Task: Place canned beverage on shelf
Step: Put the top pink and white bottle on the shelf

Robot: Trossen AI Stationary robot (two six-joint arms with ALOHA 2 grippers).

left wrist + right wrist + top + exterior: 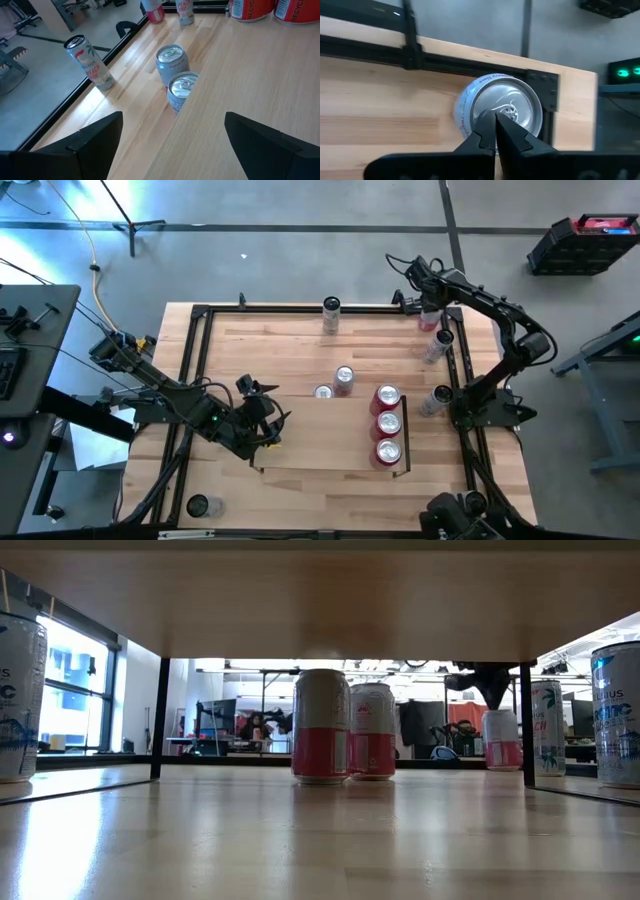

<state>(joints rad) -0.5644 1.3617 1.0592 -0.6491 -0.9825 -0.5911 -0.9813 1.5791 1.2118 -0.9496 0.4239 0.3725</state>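
While claws differ, left claw (268, 418) apart, right claw (495, 131) together over silver-topped can (502, 107).

Three red cans (387, 423) are occupying the right edge of the shelf (300, 445). Two silver cans (334, 383) are standing at its far edge. The remaining shelf floor is lying open for gripper access.

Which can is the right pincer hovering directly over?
The pink-and-white can in the table's far right corner, beside the black frame: the shut right pincer sits right above its silver top. The other cans stand farther off.
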